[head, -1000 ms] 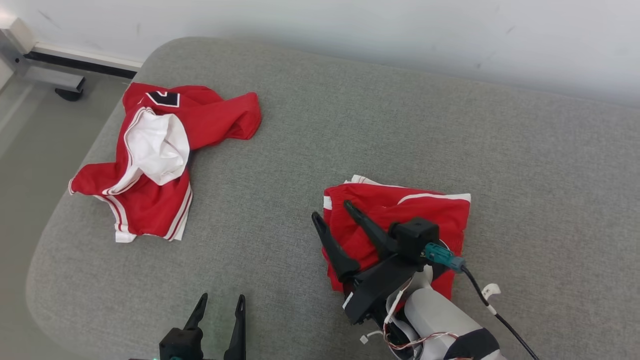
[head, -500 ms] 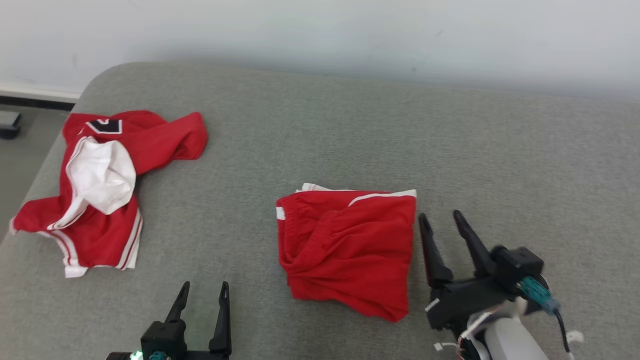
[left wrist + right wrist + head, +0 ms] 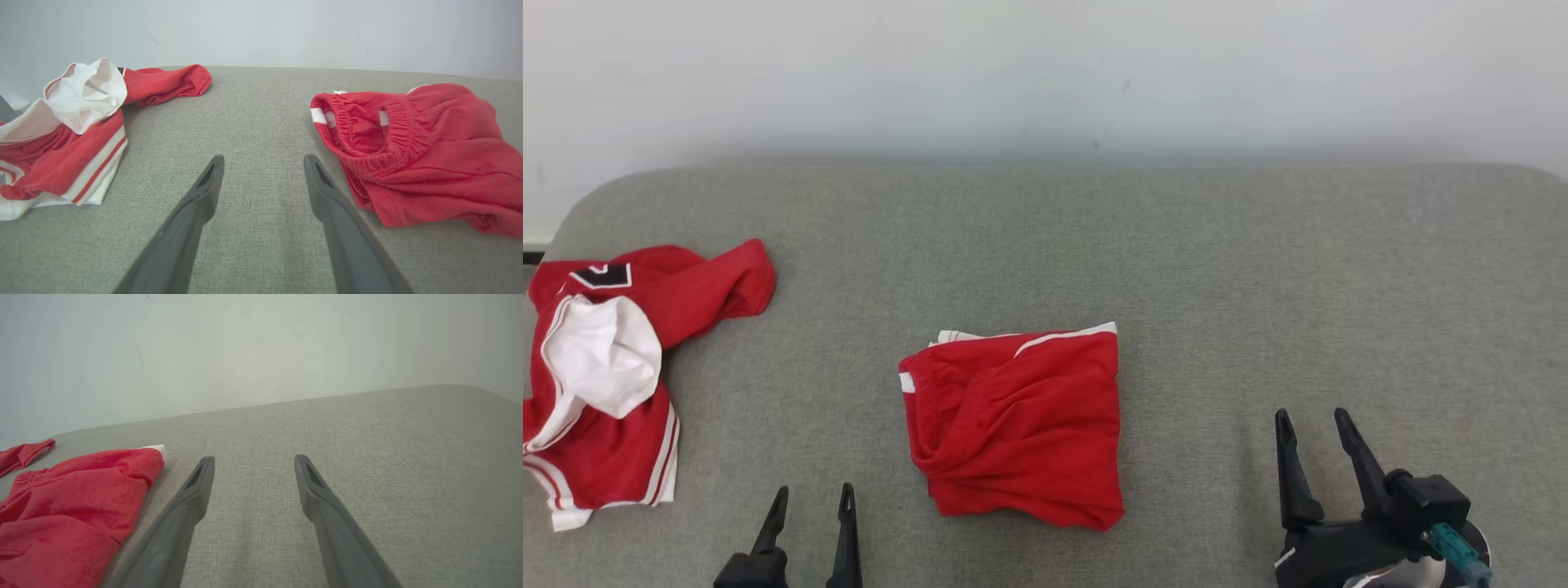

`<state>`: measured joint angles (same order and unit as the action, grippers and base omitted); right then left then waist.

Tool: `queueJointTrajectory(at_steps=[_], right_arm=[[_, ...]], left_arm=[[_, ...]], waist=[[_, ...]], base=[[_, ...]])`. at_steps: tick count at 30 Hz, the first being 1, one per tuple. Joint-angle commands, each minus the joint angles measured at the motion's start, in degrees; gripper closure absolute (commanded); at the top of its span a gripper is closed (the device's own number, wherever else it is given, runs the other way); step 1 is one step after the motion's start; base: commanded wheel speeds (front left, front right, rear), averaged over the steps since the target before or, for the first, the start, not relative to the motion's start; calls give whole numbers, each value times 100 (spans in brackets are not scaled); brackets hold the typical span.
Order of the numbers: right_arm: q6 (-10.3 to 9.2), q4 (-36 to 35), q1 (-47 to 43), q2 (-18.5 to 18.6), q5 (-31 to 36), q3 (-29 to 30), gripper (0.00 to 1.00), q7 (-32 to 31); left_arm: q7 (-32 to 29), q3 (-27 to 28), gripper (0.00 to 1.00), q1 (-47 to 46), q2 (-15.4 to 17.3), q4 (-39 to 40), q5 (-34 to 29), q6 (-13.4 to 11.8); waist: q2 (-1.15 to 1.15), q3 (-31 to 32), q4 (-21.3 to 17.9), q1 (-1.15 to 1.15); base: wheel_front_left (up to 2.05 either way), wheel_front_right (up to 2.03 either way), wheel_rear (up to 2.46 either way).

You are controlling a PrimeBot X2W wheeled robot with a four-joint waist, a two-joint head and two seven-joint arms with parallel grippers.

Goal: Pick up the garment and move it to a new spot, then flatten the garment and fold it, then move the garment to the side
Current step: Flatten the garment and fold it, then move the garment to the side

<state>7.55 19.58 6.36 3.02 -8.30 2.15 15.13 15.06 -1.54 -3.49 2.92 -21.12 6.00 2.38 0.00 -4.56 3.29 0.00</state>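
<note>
The garment is a red pair of shorts with white trim, lying folded into a rough square in the middle of the grey cushion. My right gripper stands open to its right, well apart from it and holding nothing. In the right wrist view the garment lies left of the open right gripper. My left gripper is open near the front edge, left of the garment. The left wrist view has the garment's elastic waistband just right of the open left gripper.
A second garment, red and white with a black patch, lies crumpled at the cushion's left end; the left wrist view shows this crumpled garment at its left. A pale wall runs behind. Bare cushion stretches to the right.
My right gripper has drawn back off the folded garment and now stands to its right, open. The head view has swung to the right. The left gripper has shifted a little toward the folded garment.
</note>
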Motion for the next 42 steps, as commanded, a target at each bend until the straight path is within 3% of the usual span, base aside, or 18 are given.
queueJointTrajectory(at_steps=[1,19,42], right_arm=[[-12,-15,-108,-19,21,-12,0,0],[-13,-32,-442,-16,-109,-171,0,-1],[-13,-89,-415,-17,-181,-276,0,-1]], left_arm=[[16,43,0,97,-4,22,-60,12],[16,149,0,470,-4,279,-155,12],[16,89,0,438,-4,385,-117,13]], waist=[[0,169,-181,0],[0,465,-517,0],[0,333,-446,0]], base=[[0,0,0],[0,0,0],[0,0,0]])
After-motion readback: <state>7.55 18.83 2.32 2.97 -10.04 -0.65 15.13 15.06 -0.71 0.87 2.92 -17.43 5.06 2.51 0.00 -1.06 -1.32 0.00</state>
